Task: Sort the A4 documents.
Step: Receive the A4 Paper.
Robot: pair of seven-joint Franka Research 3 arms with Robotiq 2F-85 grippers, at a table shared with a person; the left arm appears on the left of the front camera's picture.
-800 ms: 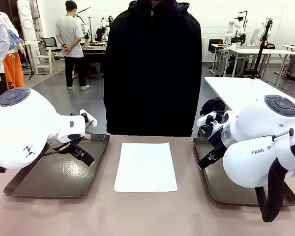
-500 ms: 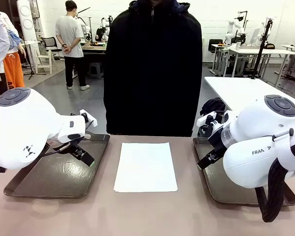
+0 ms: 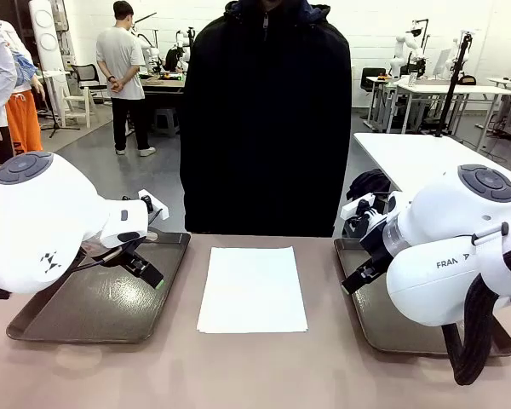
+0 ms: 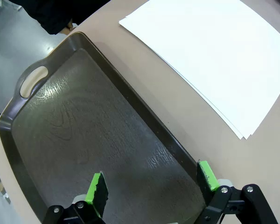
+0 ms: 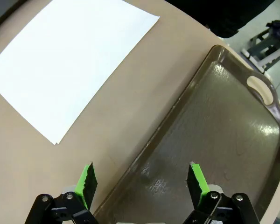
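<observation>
Left tool (image 4: 151,179) spread wide, empty | right tool (image 5: 142,176) likewise | 2 trays (image 3: 85,311) — 1 A4 documents (image 3: 252,288) stack between

Left tool (image 4: 151,179) and right tool (image 5: 142,175) (jaws wide apart), both empty

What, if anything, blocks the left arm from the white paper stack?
Probably nothing, so yes: the left tool hangs open over the dark grey-brown handled tray, and the stack of thin white paper sheets beside it lies uncovered.
</observation>
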